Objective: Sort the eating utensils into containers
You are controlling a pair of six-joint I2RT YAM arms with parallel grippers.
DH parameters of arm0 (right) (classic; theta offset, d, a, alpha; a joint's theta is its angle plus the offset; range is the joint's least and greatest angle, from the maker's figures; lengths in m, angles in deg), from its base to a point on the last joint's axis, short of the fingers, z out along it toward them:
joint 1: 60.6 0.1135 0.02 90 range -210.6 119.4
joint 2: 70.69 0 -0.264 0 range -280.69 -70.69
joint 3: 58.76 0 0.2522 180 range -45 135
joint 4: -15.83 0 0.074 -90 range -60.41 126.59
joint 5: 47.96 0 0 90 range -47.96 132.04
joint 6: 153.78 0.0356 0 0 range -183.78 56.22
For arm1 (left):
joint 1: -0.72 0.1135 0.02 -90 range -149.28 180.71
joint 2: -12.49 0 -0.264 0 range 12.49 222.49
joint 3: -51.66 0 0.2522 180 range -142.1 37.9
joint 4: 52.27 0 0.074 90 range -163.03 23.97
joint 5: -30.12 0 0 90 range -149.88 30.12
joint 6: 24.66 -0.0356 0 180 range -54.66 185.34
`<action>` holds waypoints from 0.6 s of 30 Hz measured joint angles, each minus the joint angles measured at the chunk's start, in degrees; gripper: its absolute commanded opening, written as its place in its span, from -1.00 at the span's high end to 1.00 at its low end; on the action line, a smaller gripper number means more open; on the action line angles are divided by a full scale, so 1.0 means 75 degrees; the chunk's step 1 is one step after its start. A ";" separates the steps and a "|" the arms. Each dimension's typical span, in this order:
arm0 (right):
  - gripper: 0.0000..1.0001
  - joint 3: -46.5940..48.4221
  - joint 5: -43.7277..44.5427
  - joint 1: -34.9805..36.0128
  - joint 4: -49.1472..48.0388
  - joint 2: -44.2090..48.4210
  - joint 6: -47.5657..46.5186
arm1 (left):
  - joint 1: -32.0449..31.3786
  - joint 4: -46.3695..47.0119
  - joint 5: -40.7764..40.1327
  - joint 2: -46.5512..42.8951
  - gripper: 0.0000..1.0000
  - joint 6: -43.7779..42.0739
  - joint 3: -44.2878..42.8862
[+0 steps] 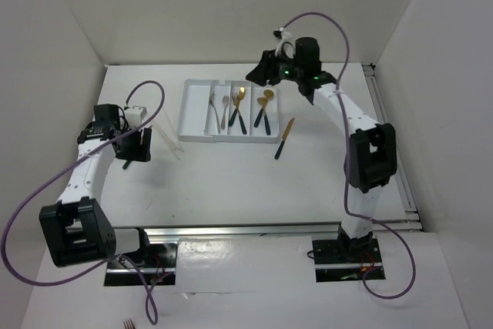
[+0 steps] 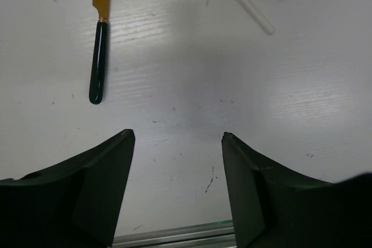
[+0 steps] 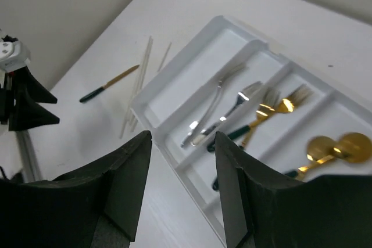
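Note:
The white tray [image 1: 194,113] lies at the table's back centre. Its compartments hold two silver forks [image 1: 219,108], gold forks [image 1: 239,107] and gold spoons [image 1: 265,102] with dark handles. One gold-bladed knife [image 1: 284,138] lies on the table right of the tray. A second knife [image 2: 99,56] lies ahead of my left gripper [image 2: 177,135], which is open with only bare table between its fingers. My right gripper [image 3: 180,135] hangs open above the tray's corner [image 3: 152,88], holding nothing. In the right wrist view the silver forks [image 3: 215,105] and spoons [image 3: 334,149] lie beyond it.
Thin white sticks [image 1: 171,140] lie on the table between the tray and my left gripper [image 1: 137,146], and show again as sticks [image 2: 250,1] in the left wrist view. White walls close in the table on three sides. A metal rail [image 1: 269,229] runs along the near edge.

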 measured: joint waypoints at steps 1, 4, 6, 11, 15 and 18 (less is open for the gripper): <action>-0.10 -0.0259 -0.0038 -0.0213 0.0017 0.0402 -0.0274 | 0.0076 -0.0012 0.0061 0.0259 -0.39 -0.0160 0.0006; -0.10 -0.0947 -0.0163 -0.0813 0.0102 0.1189 -0.0851 | 0.0210 0.0050 0.0099 0.0769 -0.37 -0.0493 0.0003; -0.10 -0.1355 -0.0198 -0.1218 0.0256 0.1469 -0.1148 | 0.0297 0.0137 0.0076 0.1070 -0.34 -0.0726 -0.0012; -0.08 -0.2183 -0.0259 -0.1824 0.0624 0.1591 -0.1539 | 0.0449 0.0344 -0.0029 0.1941 -0.27 -0.1177 -0.0373; -0.08 -0.2468 -0.0358 -0.1953 0.0860 0.1626 -0.1673 | 0.0533 0.0624 -0.0224 0.2471 -0.25 -0.1416 -0.0714; -0.08 -0.2486 -0.0420 -0.2005 0.0889 0.1708 -0.1734 | 0.0589 0.0778 -0.0323 0.2748 -0.18 -0.1585 -0.0839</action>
